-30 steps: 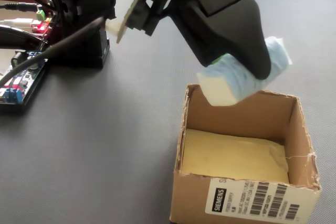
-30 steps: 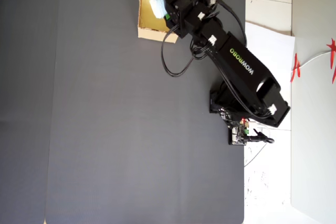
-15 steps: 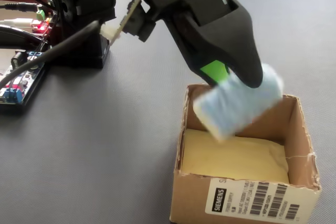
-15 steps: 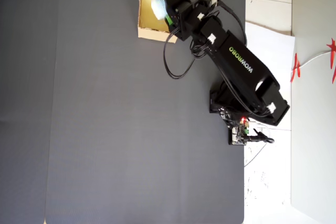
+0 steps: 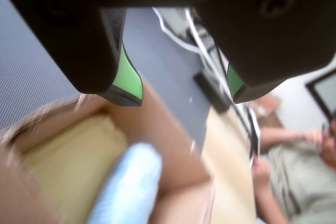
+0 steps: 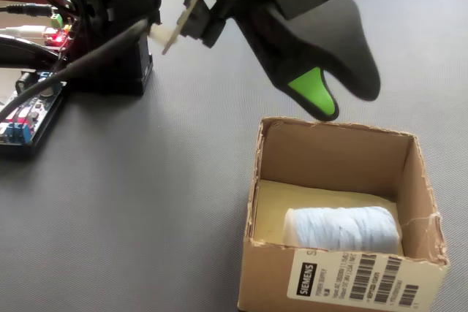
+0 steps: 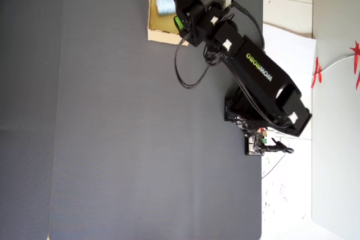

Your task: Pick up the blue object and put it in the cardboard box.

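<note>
Blue object point(image 6: 342, 228): lying on its side on the yellowish floor of the cardboard box point(image 6: 419, 180), against the near wall; half a second ago it hung in the pincer above the rim.
Pincer point(image 5: 181, 94): jaws apart, empty, hovering over the box (green pads bare).
Task status: release made; placement judged complete.
Wrist view: shows the clear gap between jaws, though blurred.
Overhead view: the arm covers part of the box; the roll shows beside it.
</note>
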Robot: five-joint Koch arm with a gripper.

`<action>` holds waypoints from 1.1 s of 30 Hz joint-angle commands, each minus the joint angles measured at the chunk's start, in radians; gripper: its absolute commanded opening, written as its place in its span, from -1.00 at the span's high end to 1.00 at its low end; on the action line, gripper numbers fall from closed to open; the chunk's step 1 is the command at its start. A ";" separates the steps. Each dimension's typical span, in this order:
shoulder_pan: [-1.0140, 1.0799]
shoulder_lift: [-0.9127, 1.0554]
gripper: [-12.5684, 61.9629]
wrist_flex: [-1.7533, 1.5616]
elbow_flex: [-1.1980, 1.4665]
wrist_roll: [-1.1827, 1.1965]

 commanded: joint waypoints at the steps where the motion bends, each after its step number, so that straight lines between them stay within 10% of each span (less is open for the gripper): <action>1: -0.026 0.052 -0.21 -0.049 -0.048 0.049; 33: -0.687 0.531 -0.30 -0.089 0.526 0.074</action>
